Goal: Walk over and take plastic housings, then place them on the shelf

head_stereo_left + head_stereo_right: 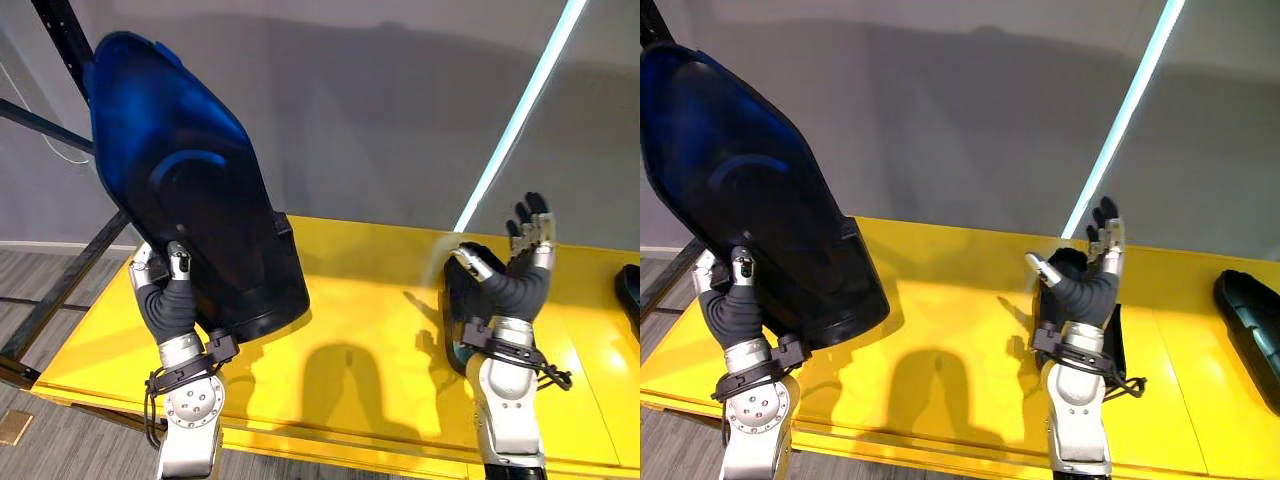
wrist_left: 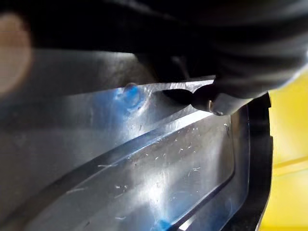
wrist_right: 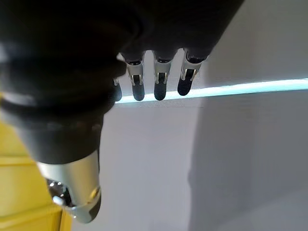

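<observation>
Lower left of the frame, the left hand (image 1: 170, 295) grips the big dark-blue plastic housing (image 1: 190, 180): thumb clamped on its face, the fingers reaching behind its rim; the housing stands steeply tilted, its lower end over the yellow shelf (image 1: 350, 300), and whether it touches I cannot tell; lower right, the right hand (image 1: 512, 283) is raised with fingers (image 3: 161, 89) straight and spread, holding nothing, above a small dark part (image 1: 1118, 335) lying on the yellow; another dark housing (image 1: 1250, 320) lies at the right edge. By my reading the fetching is done and the placing is under way; letting go remains.
</observation>
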Robot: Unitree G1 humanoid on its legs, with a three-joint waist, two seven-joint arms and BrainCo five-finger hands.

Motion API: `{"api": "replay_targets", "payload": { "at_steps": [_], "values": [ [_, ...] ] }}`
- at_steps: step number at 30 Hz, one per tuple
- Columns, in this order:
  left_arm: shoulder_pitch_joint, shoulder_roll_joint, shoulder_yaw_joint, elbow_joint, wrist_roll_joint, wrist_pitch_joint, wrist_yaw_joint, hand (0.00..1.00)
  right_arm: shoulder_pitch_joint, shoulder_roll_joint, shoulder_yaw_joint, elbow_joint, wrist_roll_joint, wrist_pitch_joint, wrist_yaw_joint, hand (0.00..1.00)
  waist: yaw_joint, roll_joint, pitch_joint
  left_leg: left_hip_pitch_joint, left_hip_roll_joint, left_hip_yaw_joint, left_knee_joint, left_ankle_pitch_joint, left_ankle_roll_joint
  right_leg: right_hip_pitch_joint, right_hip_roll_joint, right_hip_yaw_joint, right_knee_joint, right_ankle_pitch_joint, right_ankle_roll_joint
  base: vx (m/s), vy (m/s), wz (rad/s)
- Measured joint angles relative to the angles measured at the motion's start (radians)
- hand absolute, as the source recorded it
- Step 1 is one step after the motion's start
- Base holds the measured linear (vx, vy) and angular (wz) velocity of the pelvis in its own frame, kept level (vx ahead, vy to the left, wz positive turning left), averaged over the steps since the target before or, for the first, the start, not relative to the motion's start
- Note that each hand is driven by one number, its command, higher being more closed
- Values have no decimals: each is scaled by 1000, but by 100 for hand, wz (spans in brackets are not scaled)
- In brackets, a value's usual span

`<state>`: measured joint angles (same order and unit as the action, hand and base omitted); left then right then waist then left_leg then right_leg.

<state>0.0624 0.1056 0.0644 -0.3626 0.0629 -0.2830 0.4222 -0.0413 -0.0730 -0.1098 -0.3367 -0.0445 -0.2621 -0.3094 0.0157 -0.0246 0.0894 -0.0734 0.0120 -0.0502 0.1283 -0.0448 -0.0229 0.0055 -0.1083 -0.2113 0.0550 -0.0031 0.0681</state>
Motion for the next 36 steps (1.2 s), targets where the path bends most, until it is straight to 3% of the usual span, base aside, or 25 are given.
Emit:
{"api": "replay_targets", "payload": {
  "at_steps": [4, 7, 8, 13, 19, 27, 36],
  "values": [
    [12, 15, 87, 80, -145, 20, -91, 100, 19, -3, -11, -88, 4, 0, 53, 0, -4, 3, 6, 24, 0, 43, -30, -1, -1, 0, -5, 19, -1, 0, -1, 10, 38, -18],
    [16, 81, 127, 143, -260, 40, -179, 100, 66, -5, -51, -174, 12, 0, 107, 0, -9, 3, 6, 28, 1, 94, -46, -17, -4, 2, -15, 33, -12, 0, -1, -30, 50, -10],
    [19, 122, 147, 173, -306, 58, -219, 100, 93, -11, -78, -195, 32, 0, 126, 0, -29, 3, 6, 32, 12, 150, -57, -17, -1, 4, -22, 29, -13, 0, 0, -26, 40, 10],
    [65, 226, 184, 220, -415, 107, -306, 100, 163, -12, -125, -207, 66, 0, 159, 0, -52, 3, 5, 73, 12, 218, -94, 1, 13, 12, -27, 47, -19, 0, 0, 11, 43, -16],
    [99, 313, 184, 233, -432, 141, -409, 100, 216, -12, -128, -238, 77, 0, 178, 0, -62, 5, 3, 93, 13, 241, -117, 7, 14, 16, -22, 65, -47, 3, 5, 58, 12, -12],
    [83, 394, 134, 369, -428, 191, -493, 100, 256, -12, -124, -240, 77, 0, 214, 0, -63, 10, -2, 118, 14, 243, -139, 7, 13, 29, -19, 65, -50, 4, 5, 18, -4, -1],
    [48, 420, 102, 479, -313, 232, -552, 100, 293, -12, -117, -240, 77, 1, 238, 0, -63, 28, -26, 121, 12, 265, -146, 8, 13, 25, -18, 83, -65, 9, 5, -14, -3, -7]
  ]
}}
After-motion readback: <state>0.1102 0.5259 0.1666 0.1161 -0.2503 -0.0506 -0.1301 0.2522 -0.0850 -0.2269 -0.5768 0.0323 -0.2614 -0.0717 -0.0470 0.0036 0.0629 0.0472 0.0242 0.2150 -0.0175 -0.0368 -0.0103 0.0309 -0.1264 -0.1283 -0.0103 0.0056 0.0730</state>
